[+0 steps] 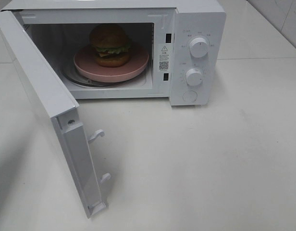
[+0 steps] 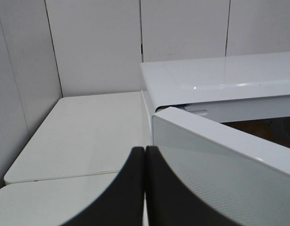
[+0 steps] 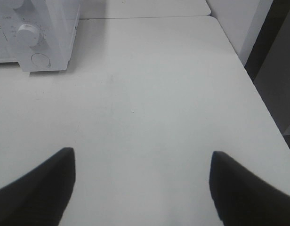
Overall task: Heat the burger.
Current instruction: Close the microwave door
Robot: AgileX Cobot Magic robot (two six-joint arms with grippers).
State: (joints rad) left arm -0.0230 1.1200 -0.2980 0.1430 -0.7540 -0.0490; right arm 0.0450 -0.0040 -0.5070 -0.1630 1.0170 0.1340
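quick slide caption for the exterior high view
Burger on a pink plate inside the open microwave, door swung wide.

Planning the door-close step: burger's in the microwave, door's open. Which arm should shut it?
Left, most likely. Its shut gripper sits close by the outer face of the open door, so it could push it. The right gripper, open, hovers over the table past the microwave's knobs, away from the door.

- The right pincer [image 3: 142,154] is wide open; its two dark fingers [image 3: 41,188] are well apart, and only table shows between them.
- A smooth white table top [image 3: 154,94] lies below and ahead of the pincer.
- Far ahead, to one side, stands a white box-shaped microwave [image 3: 58,26] with a round white knob [image 3: 28,33] and a flat round button [image 3: 40,59].
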